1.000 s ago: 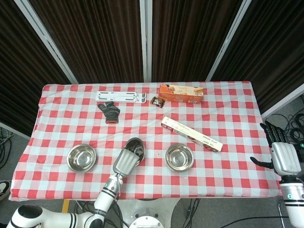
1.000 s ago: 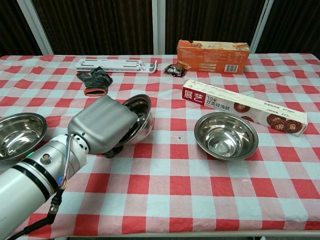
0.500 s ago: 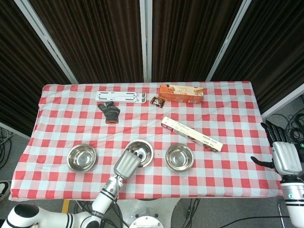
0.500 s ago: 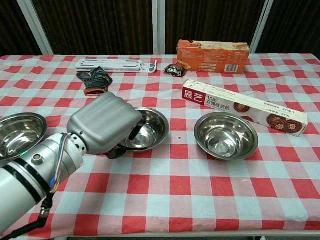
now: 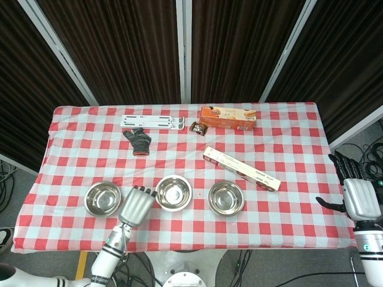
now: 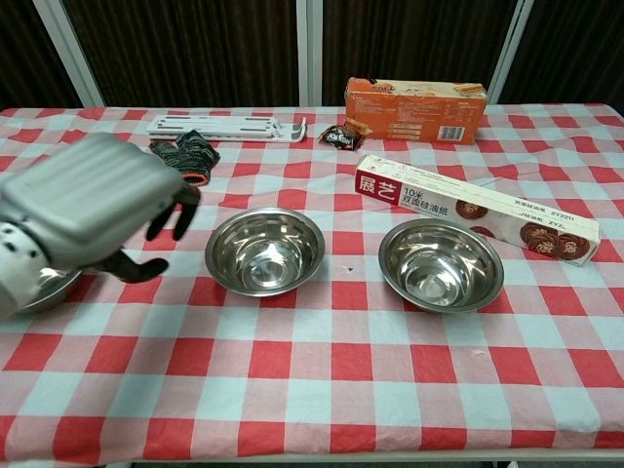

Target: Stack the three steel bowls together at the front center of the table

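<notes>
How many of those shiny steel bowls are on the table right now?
3, in a row near the front edge: the left bowl, partly behind the left hand in the chest view; the middle bowl, and the right bowl. None are stacked yet.

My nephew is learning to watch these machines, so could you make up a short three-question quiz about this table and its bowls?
1. True or false: the three steel bowls are already stacked.
2. What does the left hand hold? A) the middle bowl B) the black glove C) nothing
3. Fill in: the long red and white box lies behind the ____ bowl.

Key
1. False. The bowls sit apart in a row; the left bowl is separate too.
2. C. Its fingers are half curled, hovering between the left and middle bowls.
3. Right.
</notes>
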`<state>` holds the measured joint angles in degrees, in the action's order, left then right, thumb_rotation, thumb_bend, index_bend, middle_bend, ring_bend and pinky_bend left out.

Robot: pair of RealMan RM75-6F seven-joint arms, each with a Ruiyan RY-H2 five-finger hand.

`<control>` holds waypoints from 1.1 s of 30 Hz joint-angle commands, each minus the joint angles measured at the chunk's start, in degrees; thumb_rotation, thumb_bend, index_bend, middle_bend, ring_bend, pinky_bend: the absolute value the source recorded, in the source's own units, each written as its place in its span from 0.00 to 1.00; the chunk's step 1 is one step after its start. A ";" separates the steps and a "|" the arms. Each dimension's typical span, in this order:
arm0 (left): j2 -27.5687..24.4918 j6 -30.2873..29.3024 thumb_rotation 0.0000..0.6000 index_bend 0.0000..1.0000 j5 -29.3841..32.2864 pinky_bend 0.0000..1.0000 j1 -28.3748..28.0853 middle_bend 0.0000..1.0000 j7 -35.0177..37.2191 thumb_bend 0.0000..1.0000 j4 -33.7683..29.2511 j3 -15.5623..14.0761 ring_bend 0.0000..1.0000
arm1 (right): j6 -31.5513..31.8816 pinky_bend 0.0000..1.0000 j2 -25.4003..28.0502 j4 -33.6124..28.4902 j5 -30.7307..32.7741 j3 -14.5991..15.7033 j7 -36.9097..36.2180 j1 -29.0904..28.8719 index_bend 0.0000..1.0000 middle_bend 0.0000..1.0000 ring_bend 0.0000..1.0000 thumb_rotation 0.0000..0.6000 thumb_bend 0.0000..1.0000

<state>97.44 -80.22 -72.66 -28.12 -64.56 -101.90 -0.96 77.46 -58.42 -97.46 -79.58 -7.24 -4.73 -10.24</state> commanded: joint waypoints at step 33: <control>-6.47 -2.45 1.00 0.48 -2.39 0.58 14.55 0.56 24.88 0.17 12.50 -2.96 0.48 | -1.29 0.00 -0.68 -3.13 0.75 0.76 6.26 -0.75 0.00 0.00 0.00 1.00 0.04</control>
<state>90.40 -83.14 -75.10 -13.53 -40.08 -90.54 -4.51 76.16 -59.10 -100.59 -78.83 -6.48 1.52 -10.99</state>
